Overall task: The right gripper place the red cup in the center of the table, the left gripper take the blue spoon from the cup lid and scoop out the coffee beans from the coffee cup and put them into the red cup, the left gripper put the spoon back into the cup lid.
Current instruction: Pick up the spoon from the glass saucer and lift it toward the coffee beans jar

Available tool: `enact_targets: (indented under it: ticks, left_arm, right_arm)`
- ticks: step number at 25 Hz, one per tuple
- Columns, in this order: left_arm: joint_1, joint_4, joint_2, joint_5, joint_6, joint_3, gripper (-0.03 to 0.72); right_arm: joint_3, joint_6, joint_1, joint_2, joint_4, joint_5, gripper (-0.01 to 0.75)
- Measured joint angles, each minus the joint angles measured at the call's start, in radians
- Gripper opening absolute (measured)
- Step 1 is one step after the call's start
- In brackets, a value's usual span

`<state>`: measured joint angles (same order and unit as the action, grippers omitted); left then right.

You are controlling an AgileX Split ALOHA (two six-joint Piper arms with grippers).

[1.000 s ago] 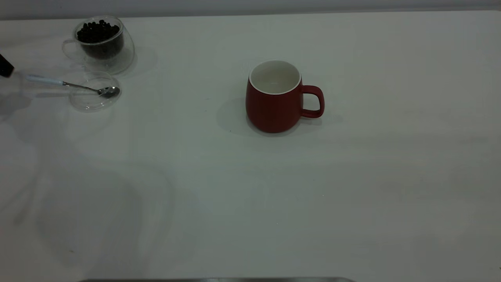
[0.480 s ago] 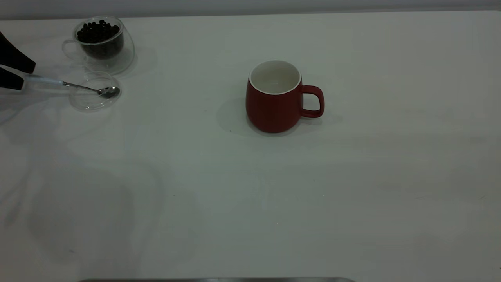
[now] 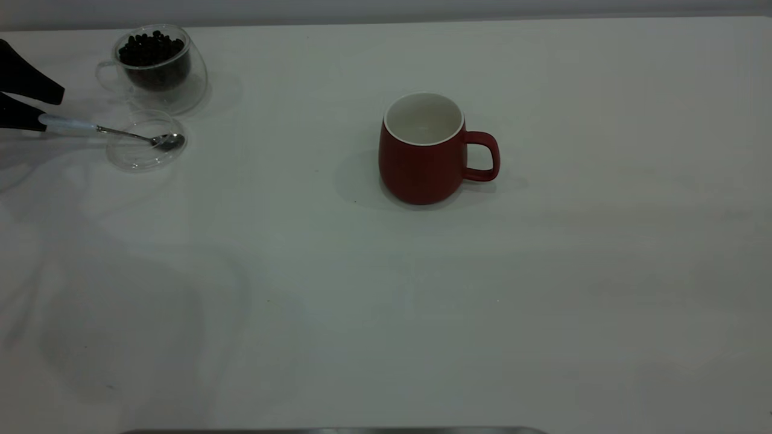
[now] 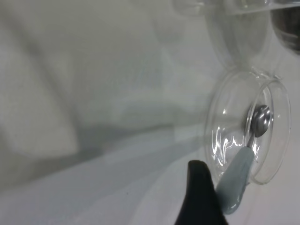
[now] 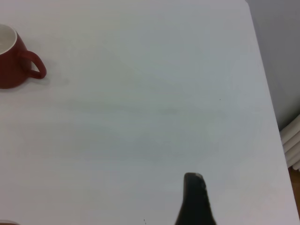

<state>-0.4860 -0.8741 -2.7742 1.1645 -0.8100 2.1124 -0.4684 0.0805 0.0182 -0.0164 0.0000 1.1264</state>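
Observation:
The red cup (image 3: 422, 169) stands upright and empty near the middle of the table (image 3: 543, 271); it also shows in the right wrist view (image 5: 11, 63). The blue spoon (image 3: 72, 125) lies with its bowl in the cup lid (image 3: 129, 163) at the far left. The coffee cup (image 3: 178, 90) holds coffee beans (image 3: 151, 48) just behind the lid. My left gripper (image 3: 51, 108) is open, its jaws either side of the spoon's handle end. In the left wrist view one finger (image 4: 200, 197) is beside the handle (image 4: 234, 180), with the lid (image 4: 279, 140) beyond. My right gripper (image 5: 194, 199) is far to the right of the red cup.
The table's right edge and a grey wall show in the right wrist view. A dark strip runs along the table's front edge (image 3: 332, 430). White tabletop lies between the lid and the red cup.
My left gripper has come in from the left edge and moved right, up to the spoon's handle end. The spoon, lid, cups and red cup have not moved.

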Motion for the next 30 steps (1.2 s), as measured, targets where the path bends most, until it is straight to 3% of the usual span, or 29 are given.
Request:
enact_targets:
  ticks: [23, 30]
  left_arm:
    - [0.05, -0.027, -0.053, 0.0, -0.026, 0.0, 0.588]
    - [0.05, -0.075, -0.058, 0.0, -0.062, 0.001, 0.532]
  right_arm:
    - [0.0, 0.0, 0.0, 0.0, 0.0, 0.0, 0.59]
    - [0.0, 0.0, 0.0, 0.0, 0.0, 0.0, 0.59]
